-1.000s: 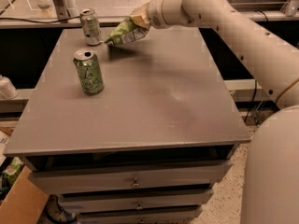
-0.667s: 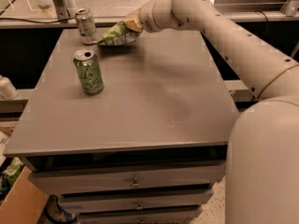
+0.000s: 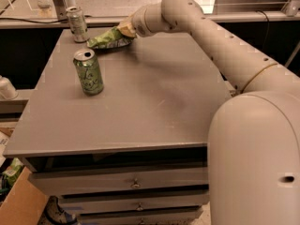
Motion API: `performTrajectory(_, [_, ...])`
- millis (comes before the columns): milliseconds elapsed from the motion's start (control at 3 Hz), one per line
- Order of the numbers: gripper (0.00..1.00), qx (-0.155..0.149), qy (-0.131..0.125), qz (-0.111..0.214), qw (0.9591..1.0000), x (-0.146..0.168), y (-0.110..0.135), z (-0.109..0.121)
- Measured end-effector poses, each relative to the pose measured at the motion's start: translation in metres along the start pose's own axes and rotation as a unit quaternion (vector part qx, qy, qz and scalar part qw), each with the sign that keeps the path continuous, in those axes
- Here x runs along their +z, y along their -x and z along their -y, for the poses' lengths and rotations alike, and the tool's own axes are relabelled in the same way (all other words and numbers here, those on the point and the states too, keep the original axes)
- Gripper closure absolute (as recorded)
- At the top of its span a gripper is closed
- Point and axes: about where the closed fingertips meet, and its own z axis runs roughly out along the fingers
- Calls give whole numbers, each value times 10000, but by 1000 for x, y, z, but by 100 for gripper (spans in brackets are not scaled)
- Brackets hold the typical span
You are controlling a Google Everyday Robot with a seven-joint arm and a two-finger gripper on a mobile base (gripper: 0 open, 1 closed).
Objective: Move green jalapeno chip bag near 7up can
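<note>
Grey table [image 3: 154, 102] over drawers [image 3: 136, 184], cardboard box [image 3: 21, 205] at lower left, pale ledge [image 3: 243, 18] behind, dim warm light

7up can [image 3: 77, 25] close beside claw [image 3: 123, 30]

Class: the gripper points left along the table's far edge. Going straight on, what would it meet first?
Beyond the green jalapeno chip bag it grips, the gripper would probably meet the 7up can at the far left corner of the table; depth is uncertain.

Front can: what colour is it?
Front can: light green, patterned, silver top, camera view. Claw at the green jalapeno chip bag behind.
</note>
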Motion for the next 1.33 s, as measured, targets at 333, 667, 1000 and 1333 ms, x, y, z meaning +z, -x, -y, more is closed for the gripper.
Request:
performTrajectory(333, [60, -13, 89, -98, 9999, 3, -9, -4])
performTrajectory(667, [37, -22, 173, -175, 9997, 2, -16, -8])
performTrajectory(1000, [13, -38, 267, -229, 9994, 1, -19, -13])
performTrajectory(1333, [0, -14, 354, -227, 9991, -4, -18, -17])
